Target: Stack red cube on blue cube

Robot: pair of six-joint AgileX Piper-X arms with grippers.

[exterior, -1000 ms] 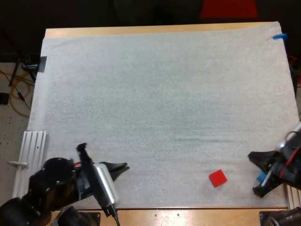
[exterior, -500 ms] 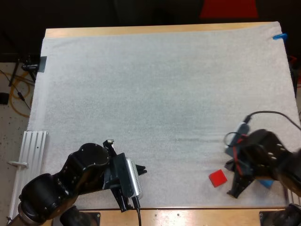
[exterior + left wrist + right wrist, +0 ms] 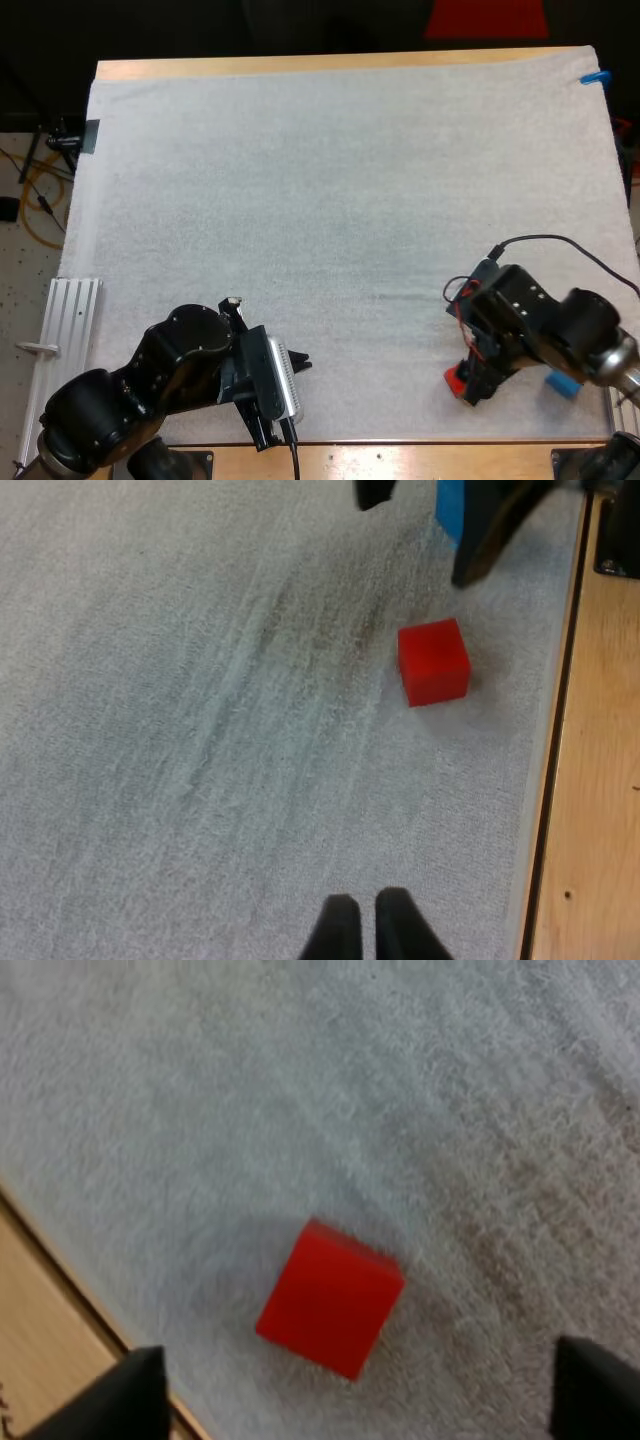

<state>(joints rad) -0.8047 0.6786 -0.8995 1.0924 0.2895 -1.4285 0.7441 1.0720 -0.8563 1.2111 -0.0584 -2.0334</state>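
Red cube (image 3: pixel 454 381) lies by the near right edge of the mat (image 3: pixel 330 200), blue cube (image 3: pixel 562 384) to its right. We are reaching to grasp: our right gripper (image 3: pixel 476 378) hovers over the red cube, fingers (image 3: pixel 140 1392) spread, and must lower and close. Half a second ago it stood farther right. Our left gripper (image 3: pixel 366 932) is pressed together.

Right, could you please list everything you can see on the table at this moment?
Red cube: one, red, on the mat near its near edge, under the right gripper.
Blue cube: one, blue, on the mat to the right of the red cube, beside the right arm.
Mat: one, white, covering the table.
Table: one, wooden, under the mat.
Left gripper: black fingers together, high over bare mat.
Right gripper: black fingers apart, above the red cube.
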